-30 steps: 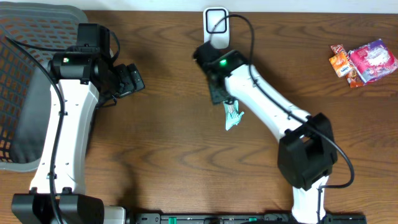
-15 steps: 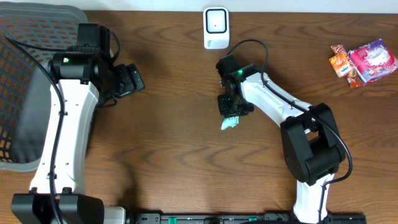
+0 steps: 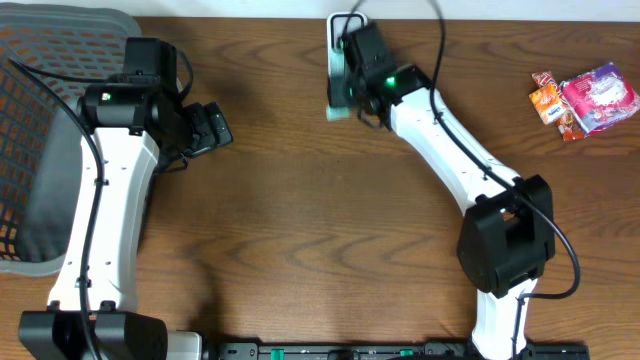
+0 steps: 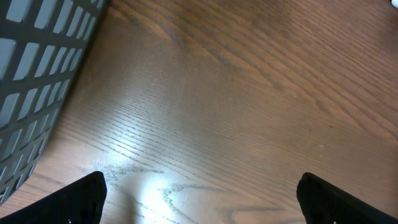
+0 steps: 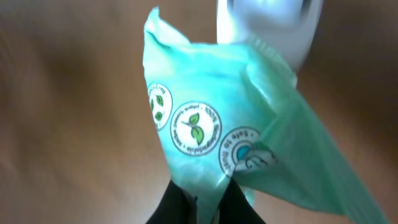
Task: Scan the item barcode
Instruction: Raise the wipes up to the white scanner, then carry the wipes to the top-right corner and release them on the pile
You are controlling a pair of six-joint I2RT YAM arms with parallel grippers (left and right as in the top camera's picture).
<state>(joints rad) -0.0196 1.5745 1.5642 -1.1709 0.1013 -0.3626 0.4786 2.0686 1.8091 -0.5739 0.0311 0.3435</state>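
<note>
Closest to the right wrist camera, the two black fingers of the right gripper [image 5: 198,200] are closed tight on the bottom edge of a green packet [image 5: 205,124], pinching the thin crinkled film between them. The packet's long axis runs straight out from the fingertips, and its free top end flares wide and is creased. The side facing the camera carries round white seals, two with a green leaf and one with a blue emblem. The small print ringing them is too blurred to read with confidence, and no barcode shows on this side. Just beyond the packet's far end, and partly covered by it, stands the white scanner [image 5: 268,18], so the packet is between the fingers and the scanner's face. Whether they touch cannot be told. The next move seems to depend on turning the coded side toward that face. The right arm is much the nearer one. The left gripper [image 4: 205,200] hangs well apart with its fingers [image 4: 81,199] spread wide and holding nothing, over the bare wooden table [image 4: 249,93] beside a grey mesh basket [image 4: 37,74]. Farthest off, at the table's right edge, lie red and orange snack packets [image 3: 585,100].
</note>
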